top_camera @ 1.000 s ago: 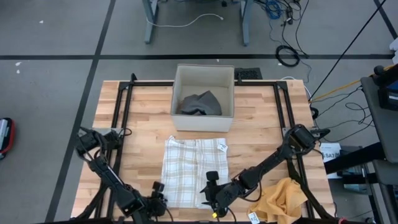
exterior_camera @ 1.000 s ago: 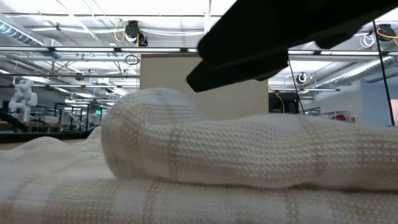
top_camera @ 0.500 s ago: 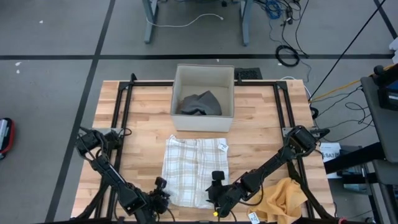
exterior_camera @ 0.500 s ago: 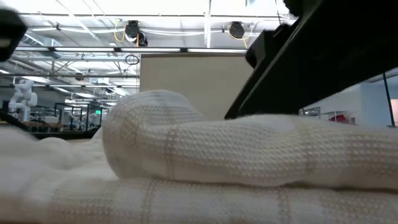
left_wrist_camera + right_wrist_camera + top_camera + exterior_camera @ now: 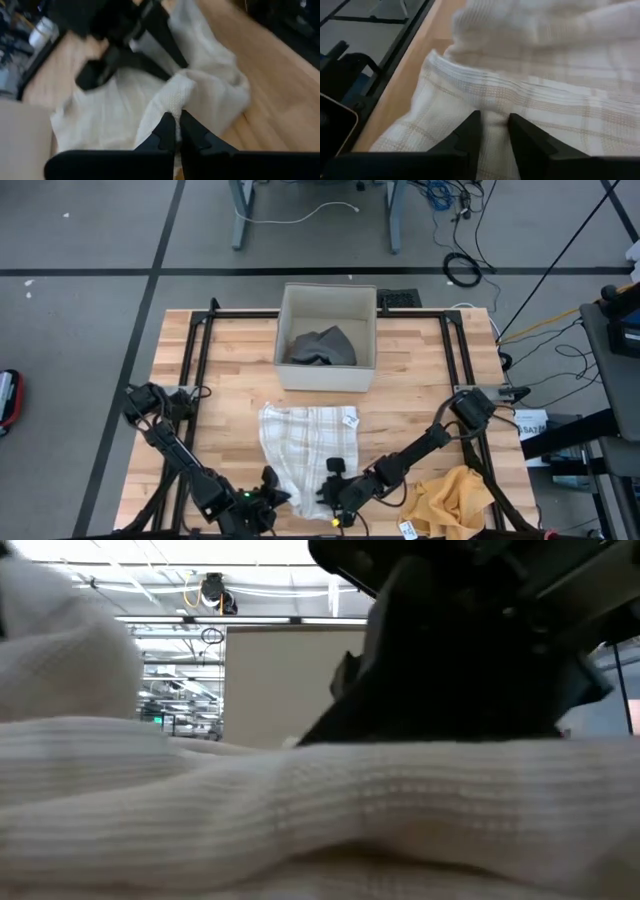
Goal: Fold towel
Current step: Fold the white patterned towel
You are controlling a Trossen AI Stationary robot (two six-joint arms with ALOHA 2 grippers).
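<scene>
Counter [image 5: 230, 360] wood lies bare at 9 to 11 o'clock of the towel [image 5: 305, 445] and again at 2 to 3 o'clock; both stretches are open for a pass. At 12 o'clock the open box [image 5: 327, 337] stands near the towel's far edge, a grey cloth [image 5: 322, 346] inside it, leaving only a narrow strip of wood between. Black frame rails [image 5: 197, 360] run along both sides of the counter. At 6 o'clock the left pincer [image 5: 268, 502] and right pincer [image 5: 330, 492], both at the towel's near edge, crowd the passage. Yellow cloth [image 5: 455, 498] blocks the 4 o'clock corner.
</scene>
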